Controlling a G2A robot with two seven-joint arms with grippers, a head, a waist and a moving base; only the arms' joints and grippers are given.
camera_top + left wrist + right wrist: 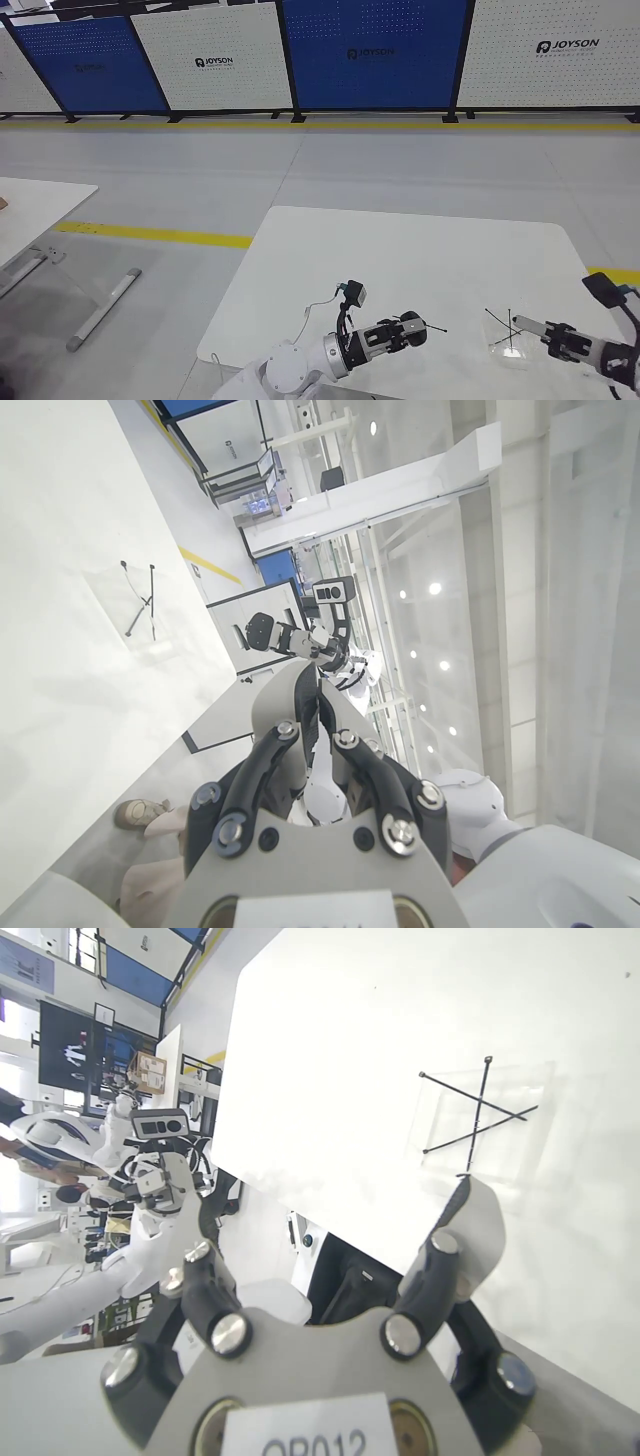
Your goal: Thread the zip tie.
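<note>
Three zip ties [508,332] crossed, lower right of white desk [400,260]; right tool [330,1208] gaping, left tool [316,695] pinching fourth tie [435,327]; pegboard panels [215,60] behind.

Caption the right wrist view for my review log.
Open right pincer beside three crossed black zip ties on a clear sheet on the white table.
</note>
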